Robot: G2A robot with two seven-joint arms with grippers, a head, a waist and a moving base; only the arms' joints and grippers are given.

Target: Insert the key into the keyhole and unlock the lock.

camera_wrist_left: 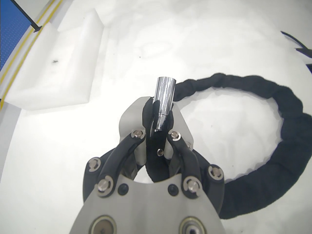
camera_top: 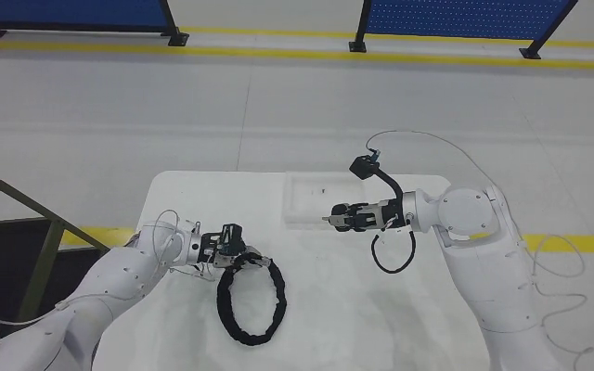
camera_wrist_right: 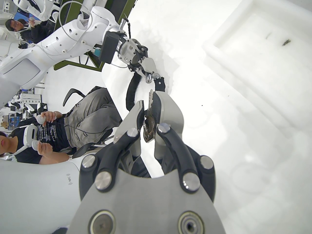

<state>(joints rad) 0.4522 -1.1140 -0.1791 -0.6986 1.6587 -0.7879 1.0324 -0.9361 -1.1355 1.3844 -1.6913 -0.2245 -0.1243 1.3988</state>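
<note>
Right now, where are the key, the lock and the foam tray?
key [camera_wrist_right: 148, 120], right wrist view, its head.
lock [camera_wrist_left: 164, 97], left wrist view, chrome cylinder.
foam tray [camera_top: 306, 199], top view, bare floor.

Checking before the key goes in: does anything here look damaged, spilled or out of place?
Only dark specks on the white foam tray floor. The left gripper holds the lock cylinder, the right gripper the key; neither looks damaged.
</note>
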